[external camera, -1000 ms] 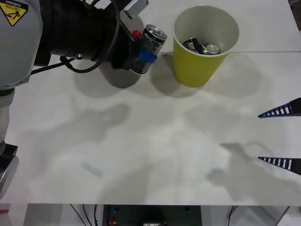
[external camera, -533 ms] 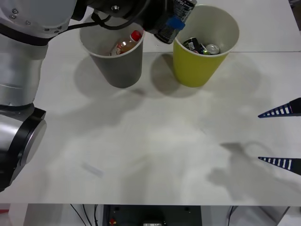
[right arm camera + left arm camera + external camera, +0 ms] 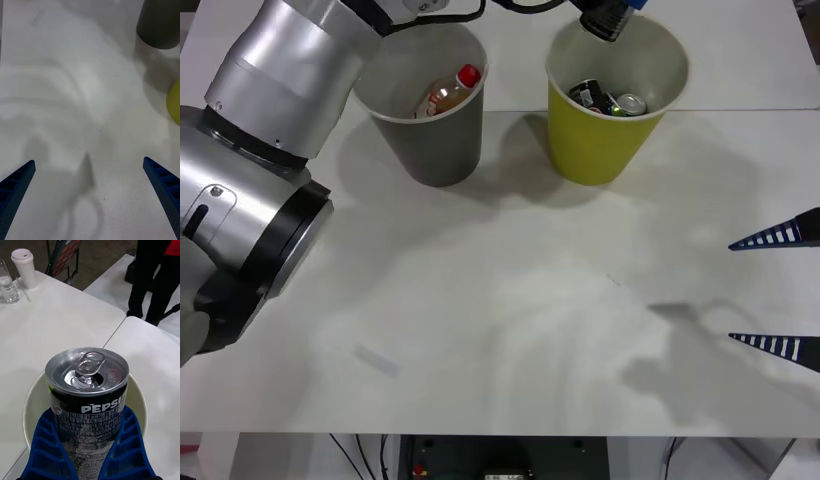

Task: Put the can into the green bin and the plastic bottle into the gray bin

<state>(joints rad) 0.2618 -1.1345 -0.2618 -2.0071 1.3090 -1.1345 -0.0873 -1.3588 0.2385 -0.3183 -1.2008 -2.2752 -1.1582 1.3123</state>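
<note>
My left gripper (image 3: 88, 416) is shut on a black can (image 3: 88, 390) with white print, upright, pull tab on top. It hangs over the mouth of the green bin (image 3: 139, 405); in the front view the black can (image 3: 605, 18) is at the top edge above the green bin (image 3: 600, 145). Inside that bin lie a silver-topped can (image 3: 631, 103) and a darker one (image 3: 588, 95). The plastic bottle (image 3: 448, 92), red-capped, leans inside the gray bin (image 3: 430, 140). My right gripper (image 3: 780, 290) is open at the table's right edge, well away from both bins.
A small clear scrap (image 3: 377, 360) lies on the near left of the white table. On the tables behind are a lidded paper cup (image 3: 23, 266) and a glass (image 3: 7, 287). A person (image 3: 157, 277) stands there. The right wrist view shows the gray bin (image 3: 157, 26).
The left arm has carried the black can up and to the right, from beside the gray bin to above the green bin. The right gripper has stayed still.
</note>
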